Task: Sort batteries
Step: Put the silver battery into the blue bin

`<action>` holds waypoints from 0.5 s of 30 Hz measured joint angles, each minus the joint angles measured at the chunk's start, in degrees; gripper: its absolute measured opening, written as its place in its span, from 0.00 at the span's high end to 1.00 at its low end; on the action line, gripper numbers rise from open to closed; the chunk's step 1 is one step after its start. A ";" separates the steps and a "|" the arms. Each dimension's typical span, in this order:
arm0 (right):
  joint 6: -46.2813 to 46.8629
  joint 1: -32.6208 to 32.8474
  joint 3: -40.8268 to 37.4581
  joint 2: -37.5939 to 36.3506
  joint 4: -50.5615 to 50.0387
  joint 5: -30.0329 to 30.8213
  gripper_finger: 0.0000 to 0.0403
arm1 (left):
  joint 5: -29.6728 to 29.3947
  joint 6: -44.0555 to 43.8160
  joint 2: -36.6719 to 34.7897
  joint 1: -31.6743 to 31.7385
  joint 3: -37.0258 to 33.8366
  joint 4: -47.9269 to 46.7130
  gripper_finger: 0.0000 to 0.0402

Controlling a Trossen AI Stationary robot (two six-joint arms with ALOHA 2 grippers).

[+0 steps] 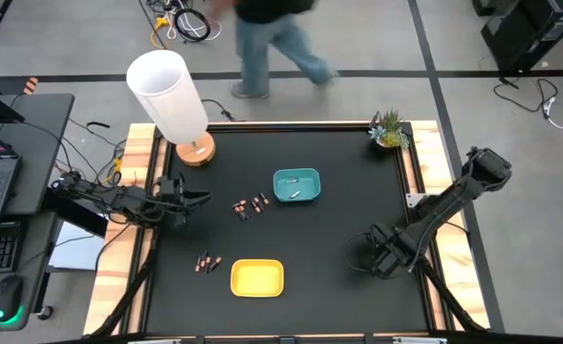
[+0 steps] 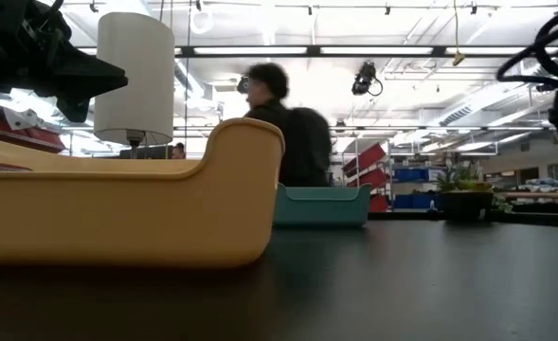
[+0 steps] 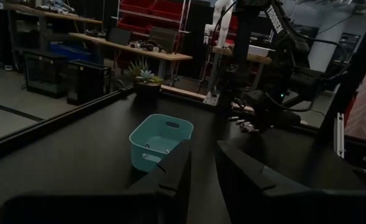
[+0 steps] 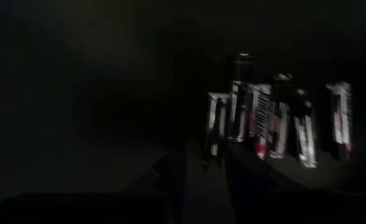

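Looking down on the black table [image 1: 338, 220]: the left gripper [image 1: 185, 204] hovers at the 9 o'clock edge, its claw released, narrowly parted and empty. The lamp [image 1: 171, 100] stands at 11 o'clock. Loose batteries [image 1: 207, 262] lie at 7 o'clock; a second group of copper-ended batteries [image 1: 249, 205] lies near centre. The yellow tray [image 1: 257, 278] sits at 6 o'clock. The teal tray [image 1: 296, 185], toward 12 o'clock of centre, holds two cells. The right gripper [image 1: 373, 256] sits low at 4 o'clock, facing a row of silver-and-black batteries [image 4: 276, 124]; its claw's state cannot be told.
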 joint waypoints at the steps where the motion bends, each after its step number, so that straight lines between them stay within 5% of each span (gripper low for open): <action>1: -0.68 -0.50 0.00 0.00 0.24 0.04 0.77 | 0.00 0.00 0.00 0.00 0.00 0.00 0.78; 15: -9.05 -6.47 0.02 0.02 1.25 0.13 0.85 | 0.00 0.00 0.00 0.00 0.00 -0.05 0.78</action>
